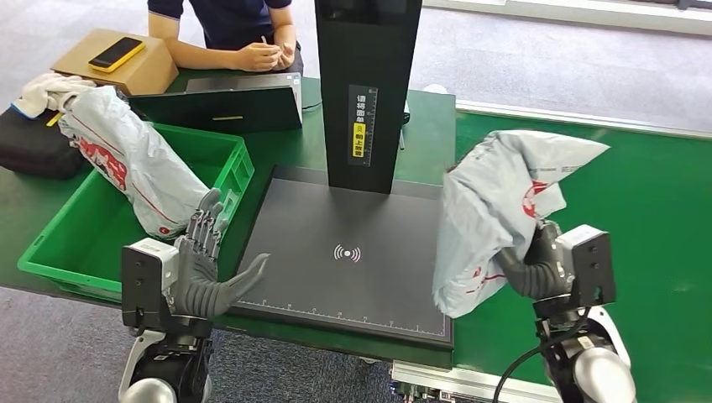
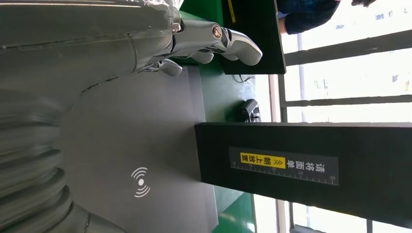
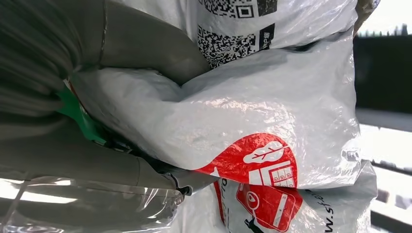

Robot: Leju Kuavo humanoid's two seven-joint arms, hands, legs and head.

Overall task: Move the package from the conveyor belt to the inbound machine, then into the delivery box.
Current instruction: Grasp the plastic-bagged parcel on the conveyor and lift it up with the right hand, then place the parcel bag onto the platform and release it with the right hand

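Note:
My right hand [image 1: 537,264] grips a grey plastic package [image 1: 495,210] with red print, holding it upright above the right edge of the dark inbound machine platform [image 1: 336,277]. Up close, the package [image 3: 272,121] shows QR codes and a red logo, with my thumb [image 3: 145,43] pressed into it. My left hand [image 1: 206,269] hovers open, fingers spread, at the platform's left front corner, holding nothing; its fingers [image 2: 214,41] show over the grey platform [image 2: 136,145]. A second grey package [image 1: 134,159] lies in the green delivery box [image 1: 59,243].
The machine's black post [image 1: 365,84] rises at the back of the platform. A person [image 1: 243,42] sits behind the table by a laptop [image 1: 227,105]. A cardboard box [image 1: 126,63] with a phone on it sits at the back left. The green conveyor belt [image 1: 655,210] lies to the right.

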